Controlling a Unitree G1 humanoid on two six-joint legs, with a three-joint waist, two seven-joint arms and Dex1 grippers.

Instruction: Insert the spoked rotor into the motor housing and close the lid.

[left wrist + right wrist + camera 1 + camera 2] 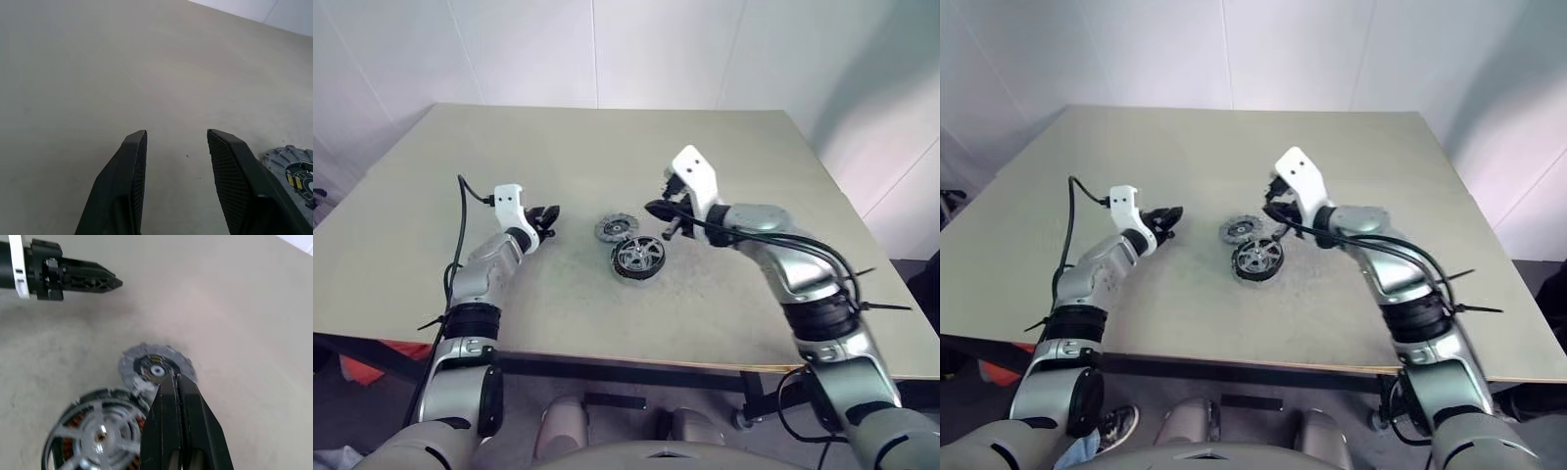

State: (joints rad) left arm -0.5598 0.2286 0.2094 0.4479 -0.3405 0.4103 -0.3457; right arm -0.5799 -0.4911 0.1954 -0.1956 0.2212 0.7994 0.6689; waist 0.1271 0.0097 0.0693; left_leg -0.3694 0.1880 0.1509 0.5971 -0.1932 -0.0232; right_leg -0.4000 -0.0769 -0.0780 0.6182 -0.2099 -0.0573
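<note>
Currently the right gripper (pixel 177 382) is seen closed on nothing, raised above the lid (pixel 155 367). The left gripper (pixel 177 142) is held half open and empty, low over the table (pixel 724 157), beside the parts. The rotor (pixel 637 258) is already seated in the housing (pixel 68 423), with copper windings visible between the spokes. The lid lies flat, touching the housing. If the lid is pinched by its thin edge, it may slip or be pushed against the housing, and the housing may be shifted.

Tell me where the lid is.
The lid lies flat on the table, mid-table between both arms, touching the far-left edge of the housing.
</note>
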